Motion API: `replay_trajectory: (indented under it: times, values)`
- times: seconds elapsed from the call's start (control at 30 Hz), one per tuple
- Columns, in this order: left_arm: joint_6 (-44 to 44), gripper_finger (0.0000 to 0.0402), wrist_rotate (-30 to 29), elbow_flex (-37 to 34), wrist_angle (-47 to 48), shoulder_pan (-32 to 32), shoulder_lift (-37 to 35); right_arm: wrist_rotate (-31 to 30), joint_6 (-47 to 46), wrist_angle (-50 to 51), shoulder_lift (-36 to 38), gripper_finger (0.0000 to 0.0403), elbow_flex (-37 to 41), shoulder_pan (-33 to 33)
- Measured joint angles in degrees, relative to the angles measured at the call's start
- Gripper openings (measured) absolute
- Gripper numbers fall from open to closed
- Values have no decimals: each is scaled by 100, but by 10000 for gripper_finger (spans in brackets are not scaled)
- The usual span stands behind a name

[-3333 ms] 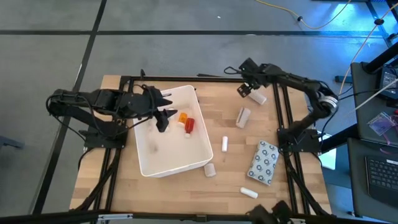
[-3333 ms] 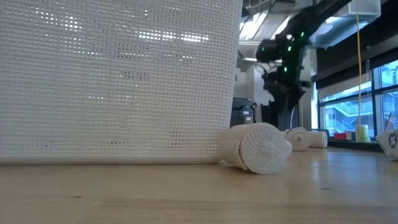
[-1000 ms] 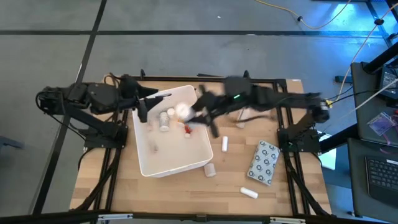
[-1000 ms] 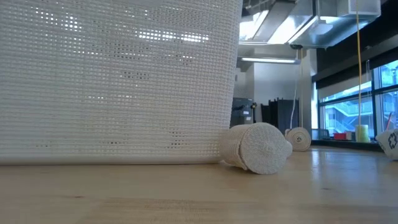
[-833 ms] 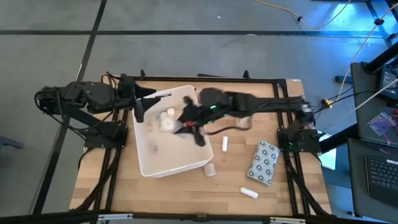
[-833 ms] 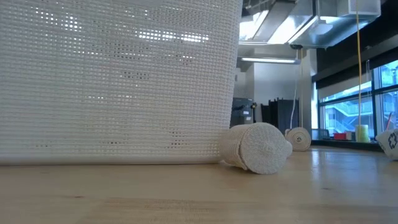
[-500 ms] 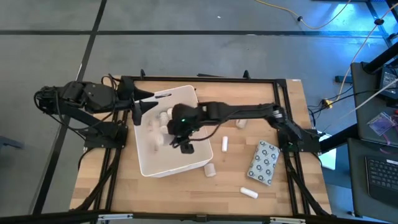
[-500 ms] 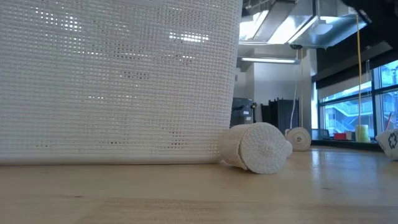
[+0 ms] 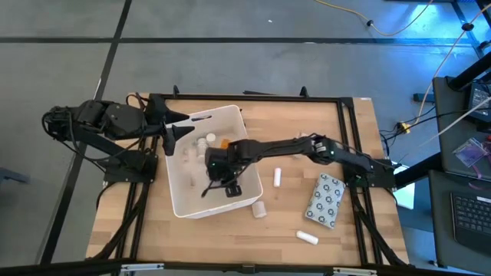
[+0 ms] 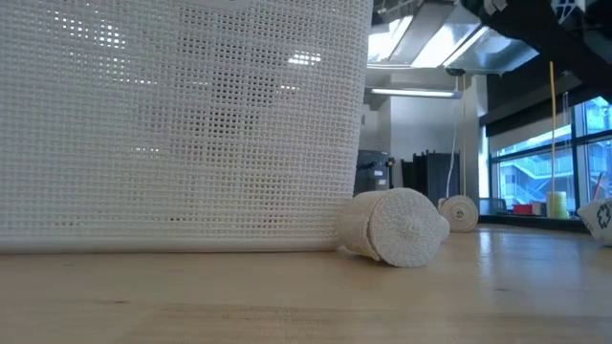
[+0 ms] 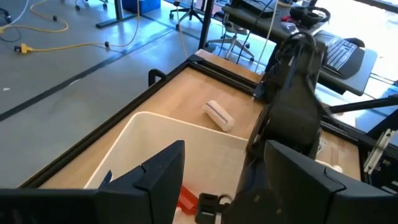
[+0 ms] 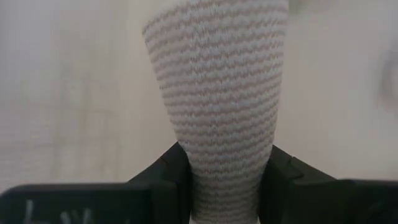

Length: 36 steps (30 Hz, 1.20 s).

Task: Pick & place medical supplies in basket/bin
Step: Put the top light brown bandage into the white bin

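wooden table (image 9: 337, 238) under black frame rails | grey floor (image 9: 230, 69) beyond, yellow cable (image 9: 399, 27) on it | keyboard (image 9: 469, 216) at right edge | office chairs (image 11: 186, 9), windows (image 10: 535, 162) behind

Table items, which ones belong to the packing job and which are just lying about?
Job: white tub; bandage roll in right tool; dotted packet; roll beside tub; small white bottle.
Lying about: yellow cable; keyboard.

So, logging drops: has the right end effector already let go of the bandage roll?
No: in the right wrist view the bandage roll sits clamped between the right end effector's two dark fingers.
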<state>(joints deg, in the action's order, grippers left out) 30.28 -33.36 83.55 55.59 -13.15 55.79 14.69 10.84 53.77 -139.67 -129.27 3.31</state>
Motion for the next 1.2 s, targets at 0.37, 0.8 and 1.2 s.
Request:
replay_trajectory:
  times: [0.37, 0.8, 1.2]
  values:
    - [1, 214, -4, -2, 0, 0, 0, -1, 39, 235, -285, 125, 0, 0]
    - [44, 214, -7, -2, 0, 0, 0, 351, -209, 285, -292, 273, -52, -2]
    - [46, 214, -6, -2, -2, 0, 2, 319, -612, 402, 386, 322, -576, -36]
